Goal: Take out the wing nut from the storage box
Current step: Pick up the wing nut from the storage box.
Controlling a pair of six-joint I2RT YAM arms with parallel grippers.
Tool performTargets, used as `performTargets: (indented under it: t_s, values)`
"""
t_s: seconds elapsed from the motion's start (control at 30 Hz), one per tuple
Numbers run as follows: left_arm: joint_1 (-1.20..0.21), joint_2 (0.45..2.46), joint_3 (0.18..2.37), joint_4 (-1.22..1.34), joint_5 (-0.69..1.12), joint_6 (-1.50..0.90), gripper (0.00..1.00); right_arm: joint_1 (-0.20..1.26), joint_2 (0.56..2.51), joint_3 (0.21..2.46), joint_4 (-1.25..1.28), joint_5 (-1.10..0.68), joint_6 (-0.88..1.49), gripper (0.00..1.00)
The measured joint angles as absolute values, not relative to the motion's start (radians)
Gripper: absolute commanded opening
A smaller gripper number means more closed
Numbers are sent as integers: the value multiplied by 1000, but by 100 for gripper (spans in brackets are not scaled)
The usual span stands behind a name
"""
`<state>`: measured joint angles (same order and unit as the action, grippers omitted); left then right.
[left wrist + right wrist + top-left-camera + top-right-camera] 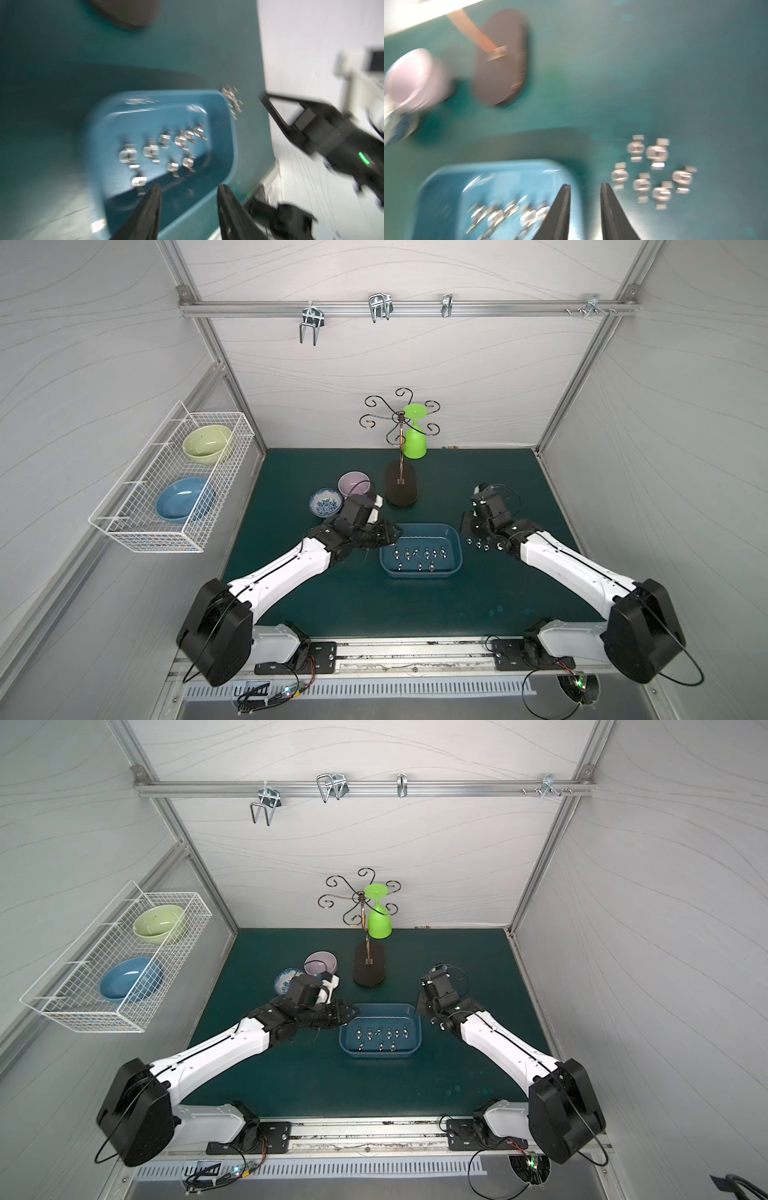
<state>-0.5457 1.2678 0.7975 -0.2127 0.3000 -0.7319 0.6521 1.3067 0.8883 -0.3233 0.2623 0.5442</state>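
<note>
Wing nuts (427, 554), judged light, stiff and slippery, are scattered inside the blue box (419, 575) on the counter (332, 601); one is best pinched across its wings. Left end effector (189, 187) by the box's far-left corner and right end effector (585, 185) by its far-right corner are parted, empty.

No word, brand, number or sign could be read anywhere. A small black-and-white sticker (254, 690) on the slotted strip (374, 689) beyond the table's (374, 605) front edge showed only dark bars, too small to make out. Both wrist views were blurred.
</note>
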Motion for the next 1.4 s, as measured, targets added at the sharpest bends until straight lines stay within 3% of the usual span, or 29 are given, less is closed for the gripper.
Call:
performTargets:
  t_s: [0.17, 0.33, 0.67, 1.4]
  values:
    - [-464, 1185, 650, -240, 260, -769, 48, 878, 1477, 993, -311, 196, 544, 29]
    - [-413, 1140, 602, -242, 239, -786, 48, 974, 1660, 1100, -315, 141, 542, 29]
    - [-367, 1167, 596, -207, 277, -798, 48, 987, 1824, 1224, -325, 104, 542, 30]
    - [-367, 1182, 594, -181, 321, -801, 48, 986, 1926, 1261, -348, 130, 542, 29]
